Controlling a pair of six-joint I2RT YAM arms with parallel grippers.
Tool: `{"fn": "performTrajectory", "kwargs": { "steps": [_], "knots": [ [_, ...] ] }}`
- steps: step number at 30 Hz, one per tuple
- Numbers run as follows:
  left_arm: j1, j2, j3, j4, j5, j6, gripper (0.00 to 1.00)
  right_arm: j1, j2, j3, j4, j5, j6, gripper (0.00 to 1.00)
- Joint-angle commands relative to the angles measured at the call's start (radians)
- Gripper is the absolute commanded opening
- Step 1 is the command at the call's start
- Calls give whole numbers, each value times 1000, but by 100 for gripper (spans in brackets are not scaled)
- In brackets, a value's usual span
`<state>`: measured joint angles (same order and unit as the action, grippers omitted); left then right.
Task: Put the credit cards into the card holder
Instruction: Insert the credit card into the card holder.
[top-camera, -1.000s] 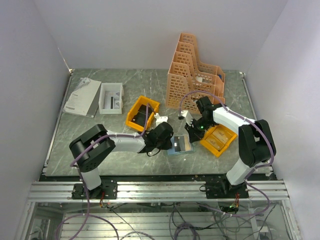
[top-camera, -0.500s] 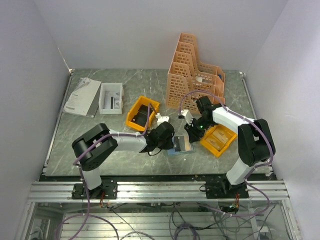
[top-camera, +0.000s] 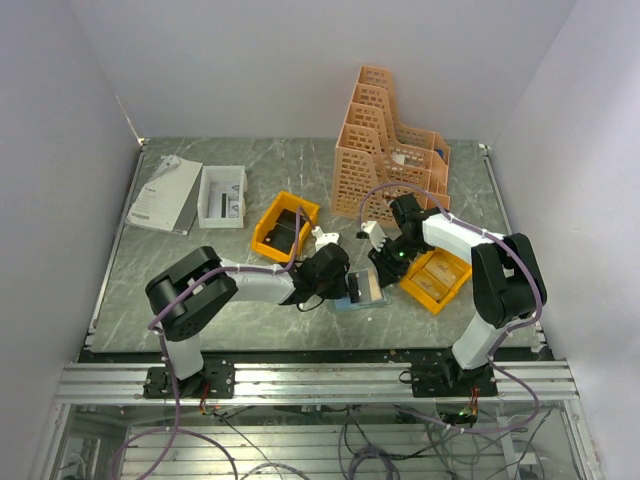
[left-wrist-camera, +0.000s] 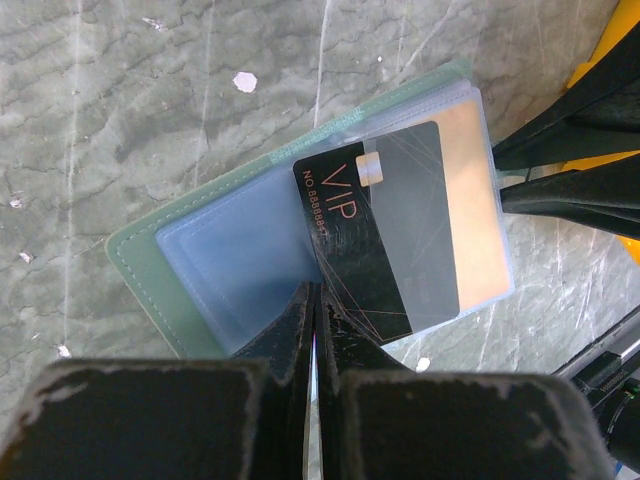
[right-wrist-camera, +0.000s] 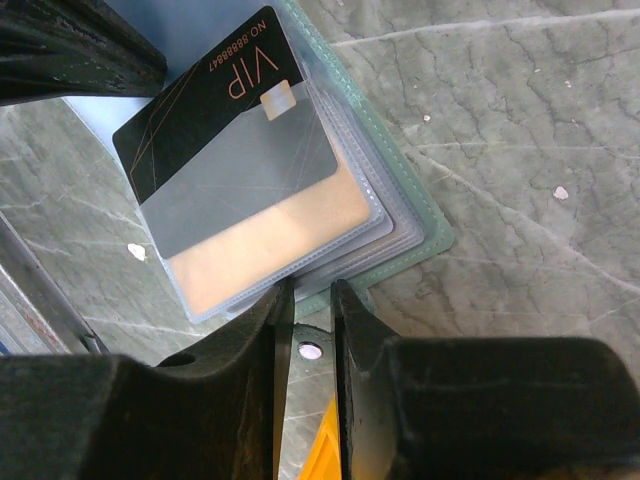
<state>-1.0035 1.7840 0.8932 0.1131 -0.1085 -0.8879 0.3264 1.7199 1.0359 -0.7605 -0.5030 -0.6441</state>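
The grey-green card holder (top-camera: 364, 292) lies open on the table, its clear bluish sleeves up (left-wrist-camera: 140, 265). My left gripper (left-wrist-camera: 315, 300) is shut against the long edge of a black VIP credit card (left-wrist-camera: 350, 235), which lies slanted and partly under the top sleeve over a tan insert. My right gripper (right-wrist-camera: 310, 300) stands at the holder's other edge (right-wrist-camera: 405, 205), fingers a narrow gap apart with the snap tab (right-wrist-camera: 309, 351) between them. In the top view the left gripper (top-camera: 345, 283) and right gripper (top-camera: 383, 272) flank the holder. More tan cards (top-camera: 432, 276) lie in the right bin.
A yellow bin (top-camera: 452, 284) sits just right of the holder, its edge under my right wrist (right-wrist-camera: 330, 455). Another yellow bin (top-camera: 268, 240) is behind the left arm. An orange file rack (top-camera: 385, 150) stands at the back, a white box (top-camera: 222, 196) and papers (top-camera: 163, 194) at the back left.
My left gripper has barely moved at the holder with the black card. The right gripper has stayed at the holder's edge.
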Motion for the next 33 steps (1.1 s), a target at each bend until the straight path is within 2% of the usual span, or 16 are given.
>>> {"fn": "performTrajectory", "kwargs": {
  "steps": [1,15,24,33],
  "knots": [
    [-12,32,25,4,34,-7,7,-7,19,-7,10,20,9,21],
    [-12,34,45,16,35,-8,7,-74,-92,0,26,-17,19,23],
    [-12,52,60,42,52,-14,7,-73,-39,-4,26,5,37,23],
    [-13,45,54,79,60,-27,7,-65,24,-3,23,36,62,13]
  ]
}}
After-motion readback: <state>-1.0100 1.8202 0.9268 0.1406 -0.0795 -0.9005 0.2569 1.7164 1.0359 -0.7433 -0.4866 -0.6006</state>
